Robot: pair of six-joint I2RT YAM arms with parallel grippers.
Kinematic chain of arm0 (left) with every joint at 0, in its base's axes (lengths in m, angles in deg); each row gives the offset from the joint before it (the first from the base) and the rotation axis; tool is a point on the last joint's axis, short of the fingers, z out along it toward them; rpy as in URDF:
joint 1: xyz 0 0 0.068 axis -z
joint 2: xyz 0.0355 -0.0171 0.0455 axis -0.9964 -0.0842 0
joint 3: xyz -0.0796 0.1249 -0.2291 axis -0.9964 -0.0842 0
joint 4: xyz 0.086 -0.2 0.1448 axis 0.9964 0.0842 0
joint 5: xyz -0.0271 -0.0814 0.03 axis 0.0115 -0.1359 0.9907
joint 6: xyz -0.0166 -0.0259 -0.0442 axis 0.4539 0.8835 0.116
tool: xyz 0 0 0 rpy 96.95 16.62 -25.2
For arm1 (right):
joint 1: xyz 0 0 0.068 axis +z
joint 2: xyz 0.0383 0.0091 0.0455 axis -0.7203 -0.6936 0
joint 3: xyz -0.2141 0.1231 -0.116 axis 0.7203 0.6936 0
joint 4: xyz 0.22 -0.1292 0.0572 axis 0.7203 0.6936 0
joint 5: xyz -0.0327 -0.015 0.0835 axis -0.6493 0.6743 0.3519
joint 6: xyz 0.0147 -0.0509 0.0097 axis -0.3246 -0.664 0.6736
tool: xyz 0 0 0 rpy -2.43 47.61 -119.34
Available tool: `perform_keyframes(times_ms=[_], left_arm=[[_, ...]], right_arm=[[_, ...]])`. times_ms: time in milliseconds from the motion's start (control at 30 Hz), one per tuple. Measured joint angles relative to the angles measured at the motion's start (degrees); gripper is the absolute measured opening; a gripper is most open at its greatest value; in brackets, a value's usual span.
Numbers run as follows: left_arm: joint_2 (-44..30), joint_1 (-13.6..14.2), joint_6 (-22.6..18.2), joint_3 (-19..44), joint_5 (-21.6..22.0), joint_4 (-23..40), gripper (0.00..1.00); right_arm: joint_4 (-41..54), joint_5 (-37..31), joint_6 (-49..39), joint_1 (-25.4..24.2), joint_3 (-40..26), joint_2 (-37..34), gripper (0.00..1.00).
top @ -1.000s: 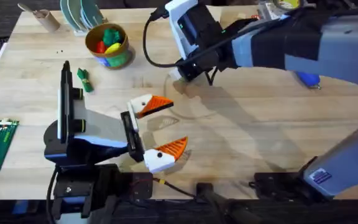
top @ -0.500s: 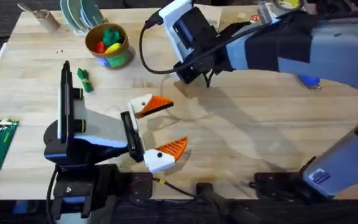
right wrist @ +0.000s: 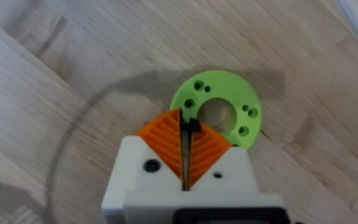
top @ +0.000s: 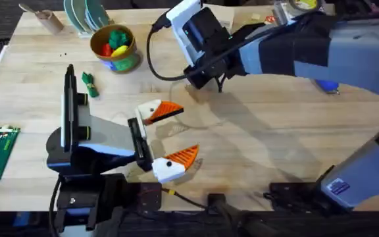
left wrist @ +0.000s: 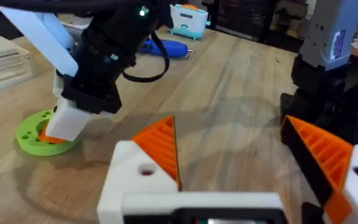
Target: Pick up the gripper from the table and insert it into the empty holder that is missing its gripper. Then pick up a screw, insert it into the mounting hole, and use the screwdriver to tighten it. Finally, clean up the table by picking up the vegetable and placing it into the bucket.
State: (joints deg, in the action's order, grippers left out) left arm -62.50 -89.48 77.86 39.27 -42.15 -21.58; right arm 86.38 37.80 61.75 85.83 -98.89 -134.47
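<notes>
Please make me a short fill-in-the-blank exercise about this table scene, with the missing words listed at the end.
1. The right gripper is just above a lime-green ___ lying on the table.
2. The left gripper has its two fingers ___, with nothing between them.
3. The dark green vegetable lies on the table, outside the ___.

Missing words: ring; open; bucket.
</notes>
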Motion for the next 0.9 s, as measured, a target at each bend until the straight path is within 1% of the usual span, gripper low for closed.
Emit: perform_keyframes(times_ms=[133,167,500,733,900], left_arm=[[0.0,0.0,0.0,0.0,0.0,0.0,0.993],[0.0,0.0,0.0,0.0,0.0,0.0,0.993],[0.0,0.0,0.0,0.0,0.0,0.0,0.993],[0.0,0.0,0.0,0.0,0.0,0.0,0.994],[0.0,0.0,0.0,0.0,0.0,0.0,0.993]], right_arm=[[-0.1,0.0,-0.2,0.0,0.0,0.0,0.020],[0.0,0.0,-0.2,0.0,0.0,0.0,0.015],[0.8,0.0,-0.8,0.0,-0.5,0.0,0.017],[5.2,0.0,-2.3,0.0,-4.5,0.0,0.016],[6.6,-0.4,-2.7,0.0,-6.9,0.0,0.016]])
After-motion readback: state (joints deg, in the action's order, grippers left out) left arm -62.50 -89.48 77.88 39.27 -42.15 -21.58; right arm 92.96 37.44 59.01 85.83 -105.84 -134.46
